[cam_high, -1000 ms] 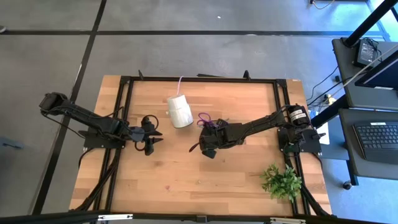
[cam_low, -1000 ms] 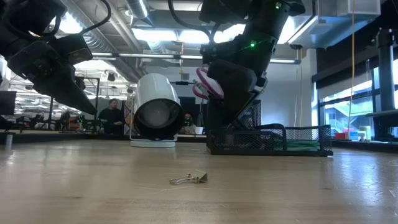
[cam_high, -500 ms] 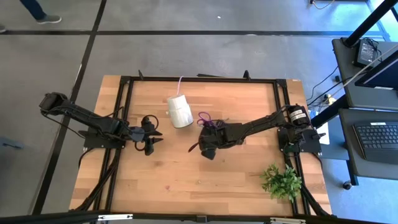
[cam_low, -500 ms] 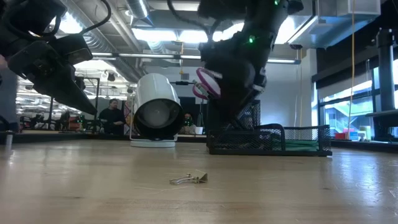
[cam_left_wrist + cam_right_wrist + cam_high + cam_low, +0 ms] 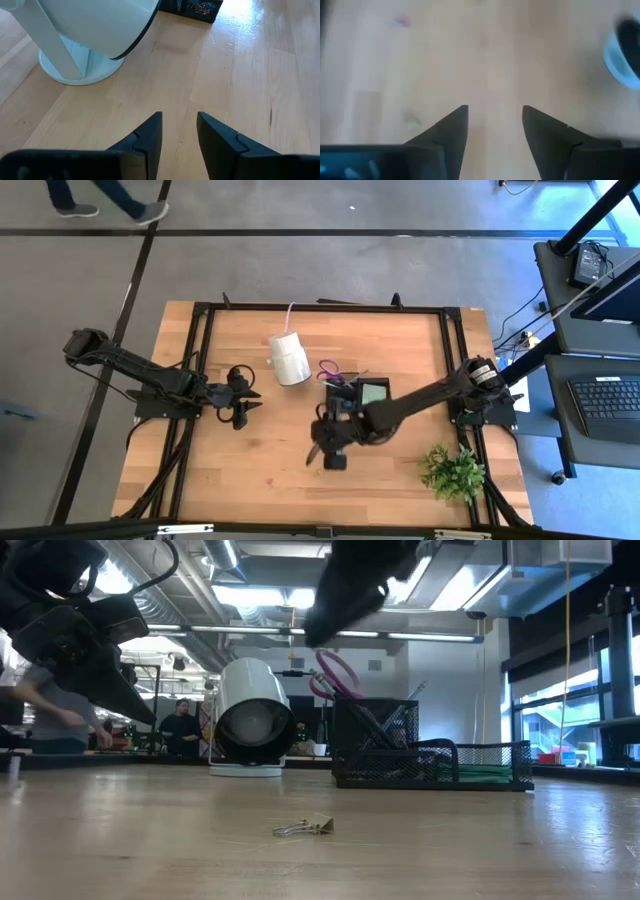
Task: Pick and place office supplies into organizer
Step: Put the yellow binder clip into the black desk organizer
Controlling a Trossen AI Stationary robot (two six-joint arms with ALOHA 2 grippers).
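The black mesh organizer (image 5: 352, 392) (image 5: 432, 766) stands mid-table. Purple-handled scissors (image 5: 329, 369) (image 5: 336, 671) stand in its tall cup, handles up, leaning on the rim. A mint-green sticky-note pad (image 5: 375, 392) lies in its low tray. A small metal clip (image 5: 305, 828) lies on the wood nearer the front. My right gripper (image 5: 322, 458) (image 5: 495, 120) hovers open above the table, on the organizer's near side, with nothing between its fingers. My left gripper (image 5: 246, 402) (image 5: 179, 125) waits open at the left, near the white lamp.
A white lamp stands on its base left of the organizer. A green plant (image 5: 455, 470) sits at the near right corner. Bare wood lies along the near side. People move in the room beyond the table.
My right gripper has drawn away from the scissors at the organizer, rising and swinging toward the table's near edge while turning. The scissors stay standing in the cup, now uncovered in the low view.
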